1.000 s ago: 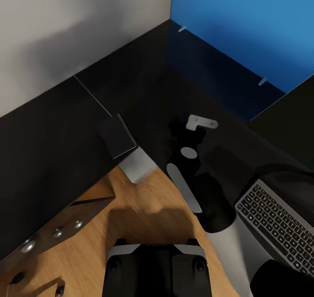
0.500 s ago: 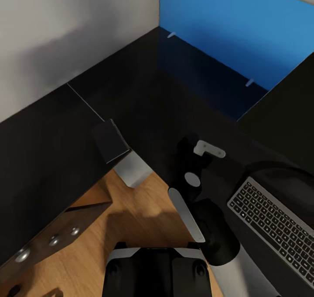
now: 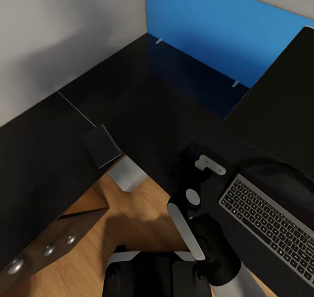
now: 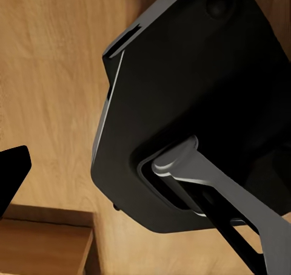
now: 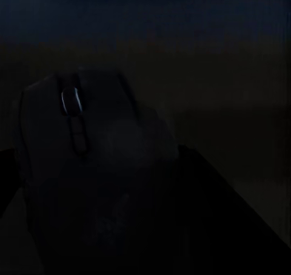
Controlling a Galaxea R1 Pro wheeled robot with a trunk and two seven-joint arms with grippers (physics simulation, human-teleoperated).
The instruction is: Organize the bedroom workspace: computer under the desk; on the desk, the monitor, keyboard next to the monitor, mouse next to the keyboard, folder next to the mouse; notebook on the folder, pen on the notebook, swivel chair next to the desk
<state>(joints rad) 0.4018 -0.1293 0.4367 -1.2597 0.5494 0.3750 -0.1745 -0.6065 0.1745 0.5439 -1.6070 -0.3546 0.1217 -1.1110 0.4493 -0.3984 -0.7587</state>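
Right wrist view: dark mouse (image 5: 85, 166) close before the right hand, seemingly carried to the black desk (image 3: 131, 96) beside the keyboard (image 3: 268, 229); grip unclear.

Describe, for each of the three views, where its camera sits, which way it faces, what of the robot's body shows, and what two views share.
Head view: on the head, facing down over the desk, keyboard and right arm.
Left wrist view: on the left arm, facing the wood floor and the robot's dark body.
Right wrist view: on the right arm, facing a dark mouse.
Shared: head and left wrist views see the floor.
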